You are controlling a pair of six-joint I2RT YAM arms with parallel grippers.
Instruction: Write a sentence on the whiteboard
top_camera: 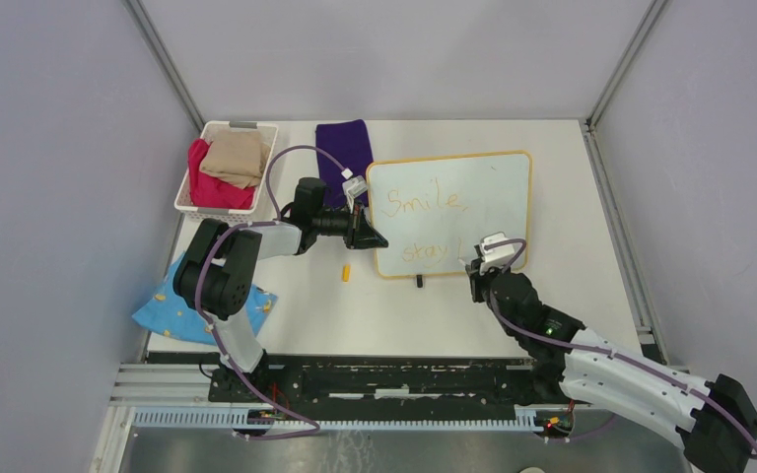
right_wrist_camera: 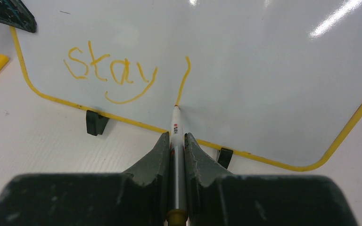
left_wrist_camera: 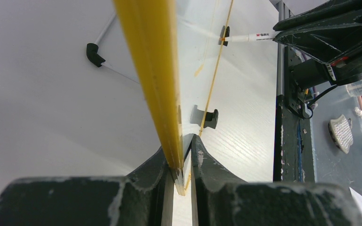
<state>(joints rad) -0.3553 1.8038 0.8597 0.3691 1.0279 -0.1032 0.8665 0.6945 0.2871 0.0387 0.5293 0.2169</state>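
Cap [top_camera: 346,273] near whiteboard [top_camera: 493,212] corner

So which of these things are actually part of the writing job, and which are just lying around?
In the job: whiteboard, clamped at its edge by the left gripper; marker in the right gripper; the orange writing; small yellow cap, likely the marker's.
Lying about: white basket of pink and beige clothes; purple cloth; blue patterned cloth.
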